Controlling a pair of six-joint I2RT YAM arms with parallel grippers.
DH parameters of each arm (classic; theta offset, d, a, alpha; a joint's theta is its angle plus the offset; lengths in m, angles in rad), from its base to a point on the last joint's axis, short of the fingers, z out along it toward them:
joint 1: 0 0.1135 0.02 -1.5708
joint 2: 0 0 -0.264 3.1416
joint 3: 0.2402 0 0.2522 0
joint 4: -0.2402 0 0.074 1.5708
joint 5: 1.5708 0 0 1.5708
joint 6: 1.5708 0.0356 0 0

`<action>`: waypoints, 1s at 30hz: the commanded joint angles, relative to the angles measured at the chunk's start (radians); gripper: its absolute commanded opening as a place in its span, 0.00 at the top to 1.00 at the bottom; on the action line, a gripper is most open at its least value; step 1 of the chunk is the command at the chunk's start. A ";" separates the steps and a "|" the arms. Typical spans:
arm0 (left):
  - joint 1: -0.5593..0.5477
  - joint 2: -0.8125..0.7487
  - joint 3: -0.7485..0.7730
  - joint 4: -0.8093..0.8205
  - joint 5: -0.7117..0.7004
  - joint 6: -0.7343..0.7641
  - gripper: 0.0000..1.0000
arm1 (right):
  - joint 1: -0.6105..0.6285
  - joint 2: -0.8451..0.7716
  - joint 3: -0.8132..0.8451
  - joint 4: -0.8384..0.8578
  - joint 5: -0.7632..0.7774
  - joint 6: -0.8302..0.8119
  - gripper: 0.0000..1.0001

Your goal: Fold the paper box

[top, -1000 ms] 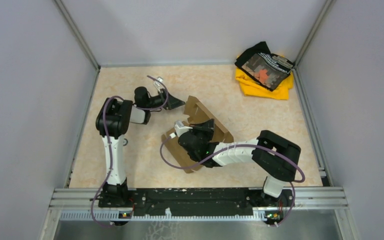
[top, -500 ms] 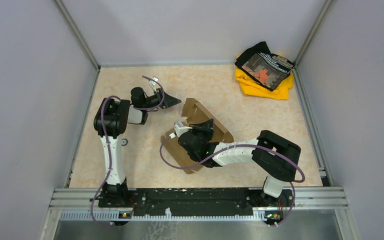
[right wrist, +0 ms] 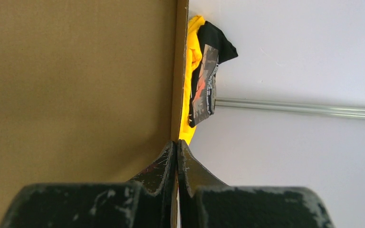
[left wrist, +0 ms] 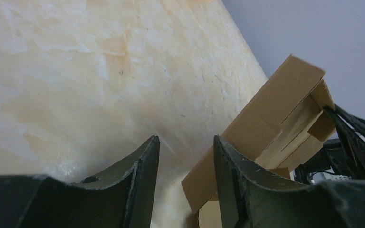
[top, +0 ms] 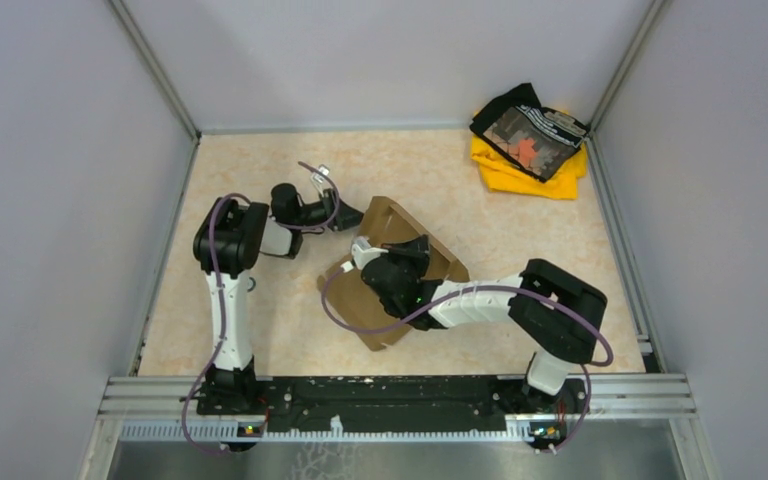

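Note:
The brown paper box (top: pixel 388 300) lies partly folded at the table's middle, with flaps raised at its far end. My right gripper (top: pixel 415 247) is shut on the edge of a raised cardboard panel (right wrist: pixel 76 76); its fingers (right wrist: pixel 171 159) pinch the panel's rim. My left gripper (top: pixel 353 214) is open and empty just left of the box's far flap. In the left wrist view its gripper (left wrist: pixel 185 142) frames the bare table and the corner of a folded flap (left wrist: pixel 266 118) to the right, without touching it.
A yellow and black cloth pile (top: pixel 530 140) lies at the back right corner and also shows in the right wrist view (right wrist: pixel 202 71). Grey walls close the table on three sides. The metal rail (top: pixel 400 395) with the arm bases runs along the near edge.
My left gripper drew back left, then returned right to the box's far flap. The right gripper has moved its panel slightly and the box has shifted a little.

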 commanded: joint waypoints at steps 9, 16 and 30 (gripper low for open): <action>-0.013 -0.003 -0.078 0.232 0.078 -0.064 0.45 | -0.020 -0.042 -0.004 0.032 -0.031 0.014 1.00; -0.014 -0.013 -0.119 0.325 0.089 -0.102 0.39 | -0.018 -0.020 -0.018 0.076 -0.007 -0.033 1.00; -0.020 -0.004 -0.153 0.416 0.092 -0.145 0.37 | 0.030 0.056 -0.029 0.166 0.043 -0.111 1.00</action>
